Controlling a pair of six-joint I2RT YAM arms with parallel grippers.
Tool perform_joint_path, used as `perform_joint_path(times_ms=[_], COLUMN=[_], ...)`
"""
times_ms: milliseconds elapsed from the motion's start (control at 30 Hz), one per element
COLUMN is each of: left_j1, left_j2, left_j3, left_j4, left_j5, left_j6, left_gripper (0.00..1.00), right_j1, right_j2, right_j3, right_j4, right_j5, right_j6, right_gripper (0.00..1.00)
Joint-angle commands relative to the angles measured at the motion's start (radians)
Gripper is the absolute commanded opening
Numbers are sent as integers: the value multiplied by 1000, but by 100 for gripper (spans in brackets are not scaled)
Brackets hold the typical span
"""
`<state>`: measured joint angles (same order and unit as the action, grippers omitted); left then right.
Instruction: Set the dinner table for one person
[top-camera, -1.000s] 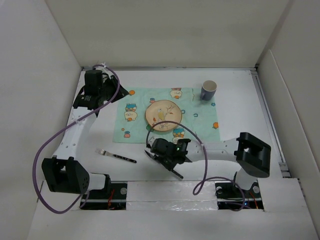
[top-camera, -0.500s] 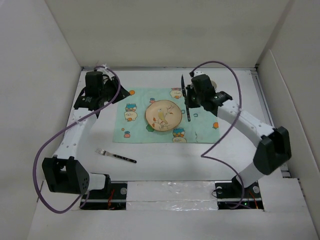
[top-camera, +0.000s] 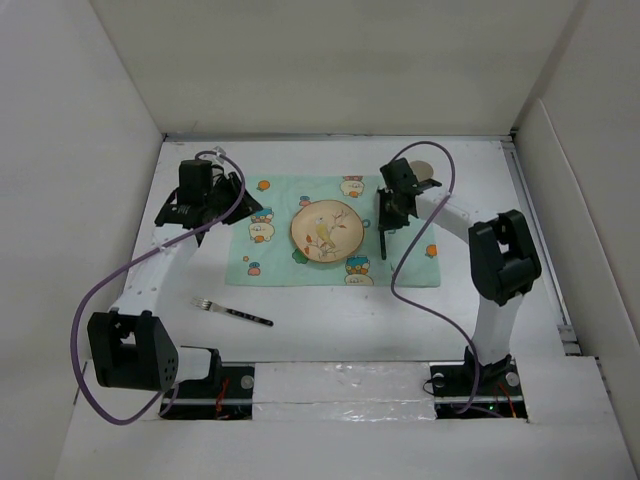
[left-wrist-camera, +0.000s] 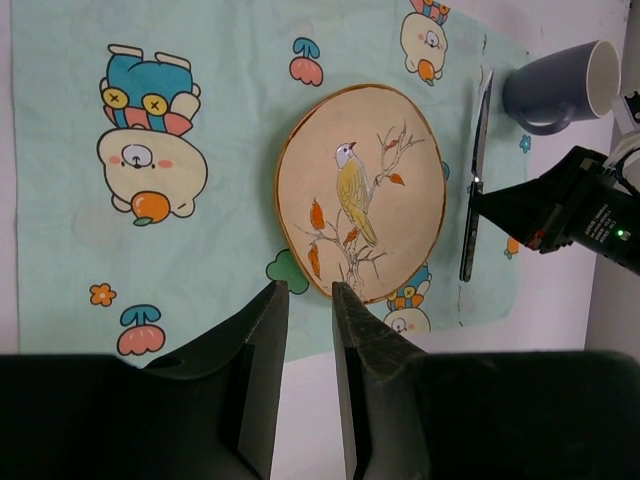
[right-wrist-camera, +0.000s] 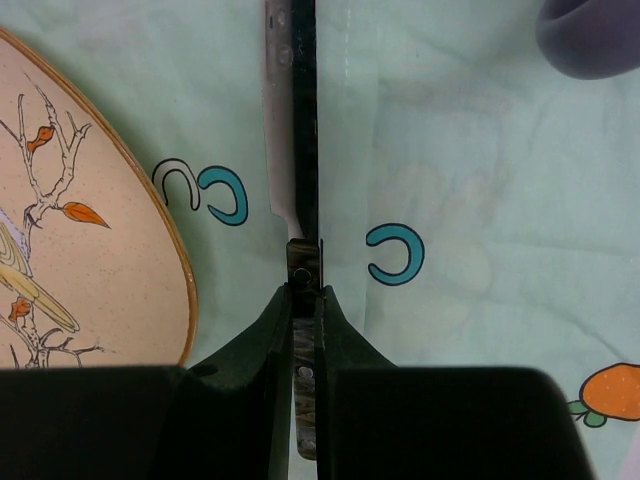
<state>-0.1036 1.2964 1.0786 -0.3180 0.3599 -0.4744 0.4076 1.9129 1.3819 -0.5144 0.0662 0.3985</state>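
Observation:
The white dinner table (top-camera: 330, 335) holds a mint-green cartoon placemat (top-camera: 280, 250) with a bird-painted plate (top-camera: 327, 231) in its middle. My right gripper (top-camera: 385, 214) is shut on the handle of a dark-handled knife (top-camera: 382, 242), which lies along the mat just right of the plate. The right wrist view shows the jaws (right-wrist-camera: 304, 290) clamped on the handle, the blade (right-wrist-camera: 285, 130) pointing away, and the plate's rim (right-wrist-camera: 150, 230) to the left. My left gripper (top-camera: 215, 200) hovers over the mat's left edge, jaws (left-wrist-camera: 310, 290) narrowly open and empty. A fork (top-camera: 232, 312) lies on the table at front left.
A grey mug (top-camera: 425, 170) stands on the mat's far right corner, partly hidden by my right arm; it also shows in the left wrist view (left-wrist-camera: 560, 85) and in the right wrist view (right-wrist-camera: 590, 35). White panels wall the table.
My right arm swung from the table's front edge to the mat, carrying the knife, and lowered it beside the plate. My left gripper sank slightly over the mat's edge.

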Motion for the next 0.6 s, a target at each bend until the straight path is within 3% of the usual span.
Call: perform_joint_path(times_ms=[0,300,400,567], left_j1=[-2,-2,-2,-2], left_j2=[-36,-13,-12,-12], left_j3=[-8,-2,0,21], left_j4=[45,48,46,-12], left_j5=[19,24,16,-96], left_j6=[8,8,7,-15], left_gripper=[22,22,22,27], right_j1=[5,5,14,14], right_j2=[-2,41,38,-3], right_j3=[32,28,31,43], right_j4=[30,16,13,-7], right_j5=[-8,23,27,24], right_j6=[23,39,39,31], right_gripper=[0,0,9,36])
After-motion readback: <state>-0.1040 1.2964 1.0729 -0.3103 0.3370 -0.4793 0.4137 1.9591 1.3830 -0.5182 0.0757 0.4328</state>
